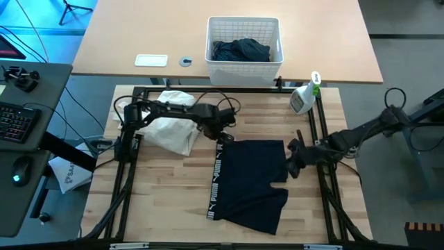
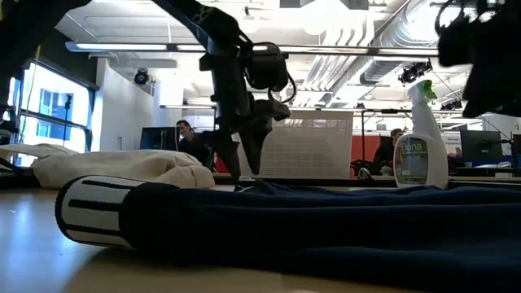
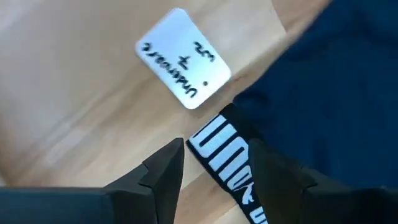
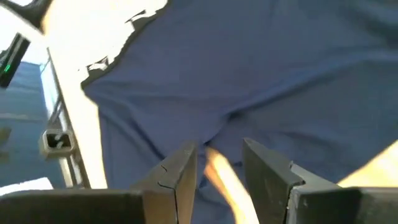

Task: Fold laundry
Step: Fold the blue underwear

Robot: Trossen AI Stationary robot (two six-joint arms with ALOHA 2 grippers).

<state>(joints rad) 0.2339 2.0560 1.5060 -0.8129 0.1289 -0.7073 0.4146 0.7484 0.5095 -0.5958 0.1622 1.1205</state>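
A pair of navy underpants lies spread flat on the table, its black waistband with white letters toward the table's left. My left gripper is at the waistband's far end, open and pointing down, with one finger on each side of the band. My right gripper is at the garment's right edge, open, and the navy cloth lies just ahead of its fingers. More dark garments lie in the white basket. No plaid shirt is in view. My left gripper comes from above with its fingers astride the waistband's far end, which lies on the table; I cannot tell whether they touch it. My right gripper is raised above the garment's right hem; it does not touch it.
A white cloth lies heaped on the table's far left, under the left arm. A handwritten label card lies beside the waistband. A spray bottle stands at the far right corner. The white lattice basket sits beyond the far edge.
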